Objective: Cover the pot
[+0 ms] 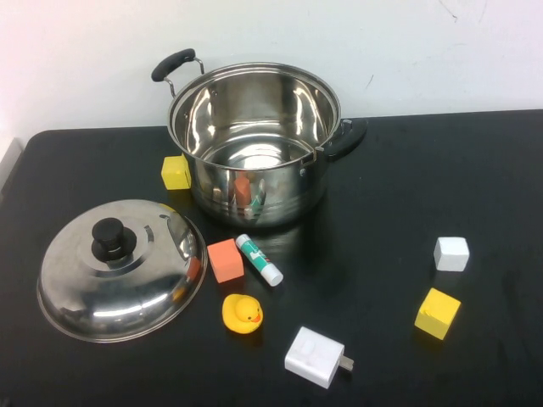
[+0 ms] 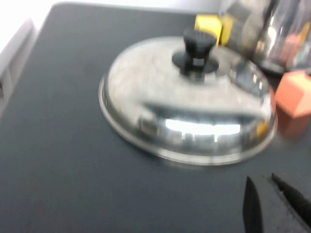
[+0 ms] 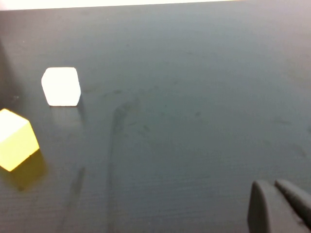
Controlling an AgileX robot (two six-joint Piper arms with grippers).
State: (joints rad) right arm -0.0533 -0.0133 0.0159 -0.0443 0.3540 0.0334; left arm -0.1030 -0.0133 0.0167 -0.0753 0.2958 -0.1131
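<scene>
Left gripper (image 2: 272,204) fingers closed near lid (image 2: 187,97), right gripper (image 3: 279,206) fingers closed, pot (image 1: 254,140) uncovered

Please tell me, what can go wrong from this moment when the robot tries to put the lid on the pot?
1. The lid has one small black knob; the left gripper, high beside the lid, might slip off it.
2. The orange block touches or nearly touches the lid's rim, so lifting could push it.
3. The pot is tall; a low carry might strike its rim.
The right gripper hangs far away near the white cube.
</scene>
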